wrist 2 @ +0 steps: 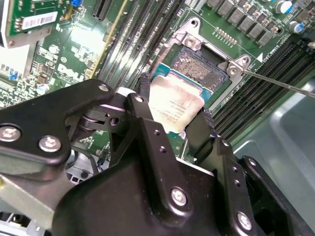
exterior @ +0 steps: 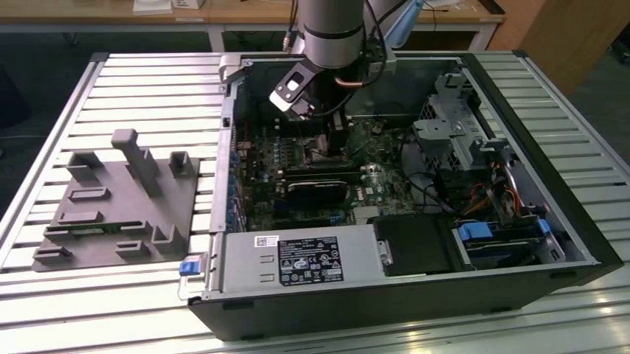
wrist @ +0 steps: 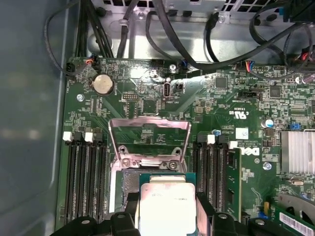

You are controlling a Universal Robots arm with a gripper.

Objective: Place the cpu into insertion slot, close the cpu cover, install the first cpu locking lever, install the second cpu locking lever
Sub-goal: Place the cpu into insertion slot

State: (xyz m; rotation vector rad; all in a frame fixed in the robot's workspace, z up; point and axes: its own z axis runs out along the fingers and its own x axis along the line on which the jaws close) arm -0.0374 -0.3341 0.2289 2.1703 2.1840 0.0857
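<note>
Pinching the cpu [wrist 2: 174, 105] by two opposite edges, the gripper [wrist 2: 173, 112] has its black fingers [wrist 2: 141, 101] closed against the chip, grey-silver top facing up. In the first wrist view the cpu [wrist: 167, 206] sits between the same fingers [wrist: 129, 209].

- The chip overlaps one edge of the socket [wrist 2: 197, 66]. It is not seated, and most of the contact field is bare. Contact with the socket: cannot tell.
- The cpu cover [wrist: 149, 140] stands raised, hinged at the socket's far edge.
- A thin locking lever [wrist 2: 275, 81] juts out from a socket corner.
- Memory slots [wrist: 83, 177] flank the socket on both sides.
- In the exterior view, the arm [exterior: 330, 29] reaches down over the socket area inside the open computer case [exterior: 512, 96].
</note>
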